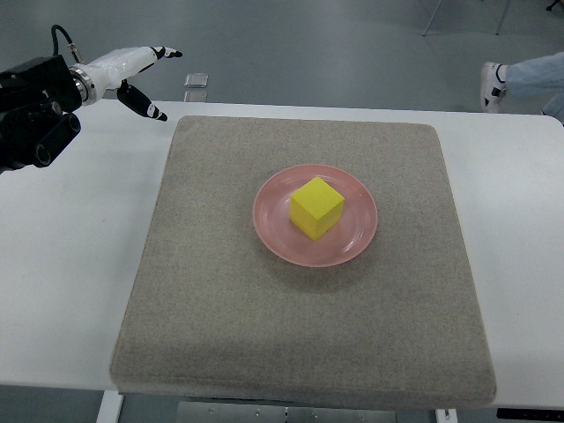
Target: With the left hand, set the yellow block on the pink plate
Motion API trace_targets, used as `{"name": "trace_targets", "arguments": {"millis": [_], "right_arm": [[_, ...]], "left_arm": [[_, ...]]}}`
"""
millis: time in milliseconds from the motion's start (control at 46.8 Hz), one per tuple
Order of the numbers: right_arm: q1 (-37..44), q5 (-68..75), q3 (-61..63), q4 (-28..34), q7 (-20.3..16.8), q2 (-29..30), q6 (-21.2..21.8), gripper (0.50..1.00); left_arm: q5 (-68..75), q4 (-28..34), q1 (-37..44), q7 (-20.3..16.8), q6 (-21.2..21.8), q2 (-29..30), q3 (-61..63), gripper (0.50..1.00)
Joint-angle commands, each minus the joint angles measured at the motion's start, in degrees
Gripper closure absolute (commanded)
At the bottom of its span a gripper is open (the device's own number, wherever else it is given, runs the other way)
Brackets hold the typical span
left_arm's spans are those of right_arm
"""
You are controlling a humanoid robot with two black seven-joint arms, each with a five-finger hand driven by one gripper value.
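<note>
Left robot hand [132,75] spread, empty | yellow block [316,207] on pink plate [352,242] | mat [211,300] underneath

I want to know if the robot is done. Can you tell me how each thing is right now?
yellow block: sitting on the plate, nothing holding it
pink plate: flat on the mat, holding the block
grey mat: spread flat on the table
left hand: open, empty, up near the table's far left corner
</note>
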Motion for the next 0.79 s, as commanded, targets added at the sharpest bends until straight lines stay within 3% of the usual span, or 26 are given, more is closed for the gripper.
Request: {"name": "trace_targets", "arguments": {"millis": [0,278,492,770], "right_arm": [[0.0,0.0,0.0,0.0,0.0,0.0,0.0,0.576],[0.0,0.0,0.0,0.0,0.0,0.0,0.0,0.576],[0.0,0.0,0.0,0.0,0.0,0.0,0.0,0.576],[0.0,0.0,0.0,0.0,0.0,0.0,0.0,0.576]], "left_arm": [[-5.3,0.0,1.1,0.0,2.6,-0.1,0.1,0.523],[-25.8,2.2,4.1,1.4,4.6,-3.2,-0.1,0.521],[-40.2,3.8,4.5,9.2,4.4,-5.6,-0.1,0.521],[-58.6,3.8,5.7,9.8,2.0,-6.8,-2.7,0.519]]}}
